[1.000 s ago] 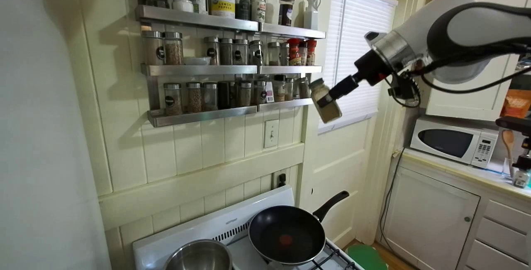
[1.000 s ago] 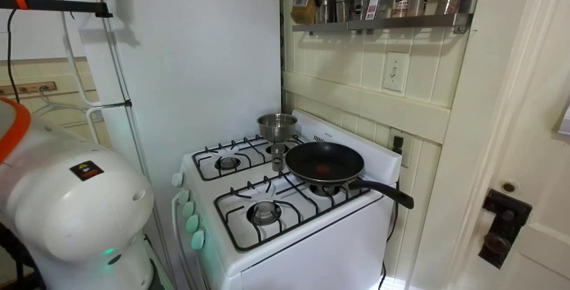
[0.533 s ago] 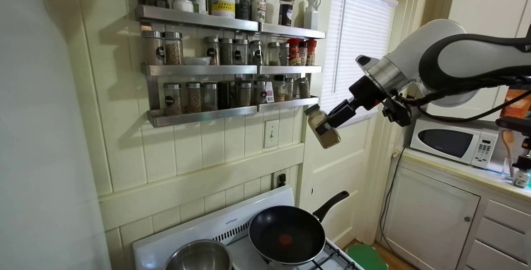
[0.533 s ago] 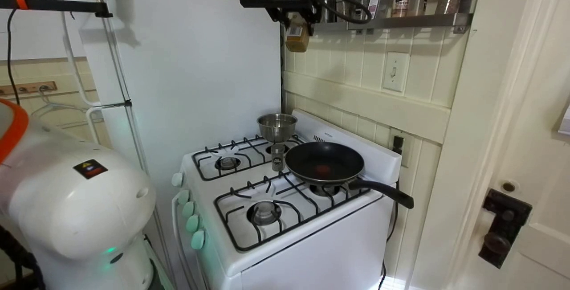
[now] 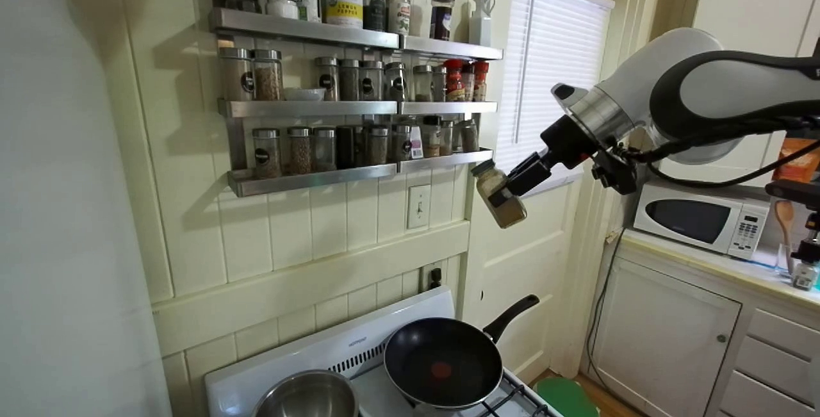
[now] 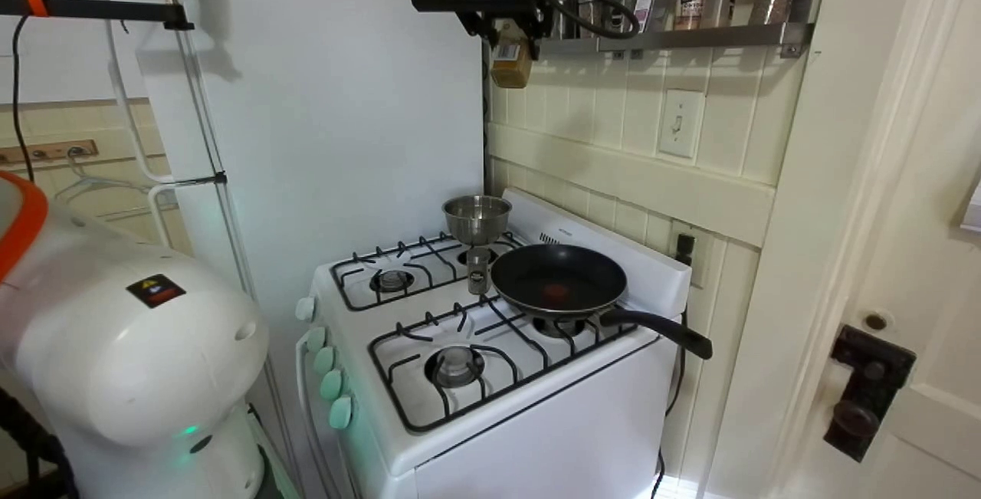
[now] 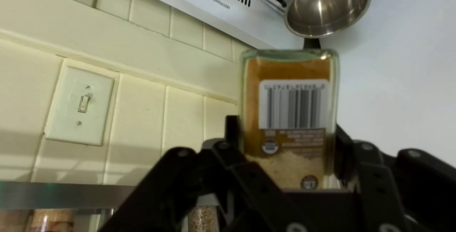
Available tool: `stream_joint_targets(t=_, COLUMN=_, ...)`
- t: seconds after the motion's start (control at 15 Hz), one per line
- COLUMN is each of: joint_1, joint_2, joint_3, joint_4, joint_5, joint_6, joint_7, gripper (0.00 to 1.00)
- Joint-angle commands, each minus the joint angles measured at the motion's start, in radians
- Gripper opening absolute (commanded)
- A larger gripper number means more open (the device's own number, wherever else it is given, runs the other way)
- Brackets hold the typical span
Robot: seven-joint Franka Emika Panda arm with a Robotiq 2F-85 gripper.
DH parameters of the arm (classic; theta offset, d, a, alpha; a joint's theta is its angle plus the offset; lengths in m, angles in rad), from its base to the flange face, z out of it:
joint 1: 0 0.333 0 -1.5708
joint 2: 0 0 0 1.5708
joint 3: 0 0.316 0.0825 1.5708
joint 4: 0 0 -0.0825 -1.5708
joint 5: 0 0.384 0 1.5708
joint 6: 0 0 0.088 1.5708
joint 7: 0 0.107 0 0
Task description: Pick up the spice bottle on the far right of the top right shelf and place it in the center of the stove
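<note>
Nearest in my views, the tool is clasped on the spice bottle by its two narrow sides; I judge that the firmest hold on flat-faced glass. The bottle hangs well above the stove, height I would want for passing over what stands there. In an exterior view it leans, cap to the upper left, probably from the angle of the arm, so I expect to straighten it before setting it down. On the stove's middle strip a small spice jar stands upright, so my spot likely lies just beside that. The frying pan sits far right and the steel bowl far left, perhaps so the strip can take bottles. Farthest, the spice rack has narrow tiers, presumably to keep the jars in rows. As for looks, the bottle's near face bears a white barcode label over brownish-orange contents, paler and lumpy toward the capped end; the glass is clear, greenish at the base, and the cap dark
</note>
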Motion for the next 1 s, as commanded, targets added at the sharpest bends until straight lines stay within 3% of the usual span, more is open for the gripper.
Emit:
stream_joint_targets(t=0.0, joint_1=0.008, joint_2=0.009, joint_3=-0.003, joint_4=-0.024, joint_5=0.019, joint_6=0.036, joint_7=-0.001, gripper=0.33)
stream_joint_targets(t=0.13, joint_1=0.02, joint_2=0.029, joint_3=-0.006, joint_4=-0.083, joint_5=0.039, joint_6=0.115, joint_7=-0.005, gripper=0.33)
stream_joint_targets(t=0.27, joint_1=0.056, joint_2=0.066, joint_3=-0.025, joint_4=-0.182, joint_5=0.081, joint_6=0.269, joint_7=-0.023, gripper=0.33)
stream_joint_targets(t=0.4, joint_1=0.126, joint_2=0.116, joint_3=-0.062, joint_4=-0.254, joint_5=0.131, joint_6=0.423, joint_7=-0.036, gripper=0.33)
stream_joint_targets(t=0.53, joint_1=0.261, joint_2=0.169, joint_3=-0.145, joint_4=-0.306, joint_5=0.17, joint_6=0.588, joint_7=-0.093, gripper=0.33)
stream_joint_targets(t=0.73, joint_1=0.482, joint_2=0.204, joint_3=-0.248, joint_4=-0.321, joint_5=0.345, joint_6=0.781, joint_7=-0.274, gripper=0.33)
stream_joint_targets(t=0.93, joint_1=0.704, joint_2=0.165, joint_3=-0.403, joint_4=-0.331, joint_5=0.304, joint_6=0.882, joint_7=-0.281, gripper=0.33)
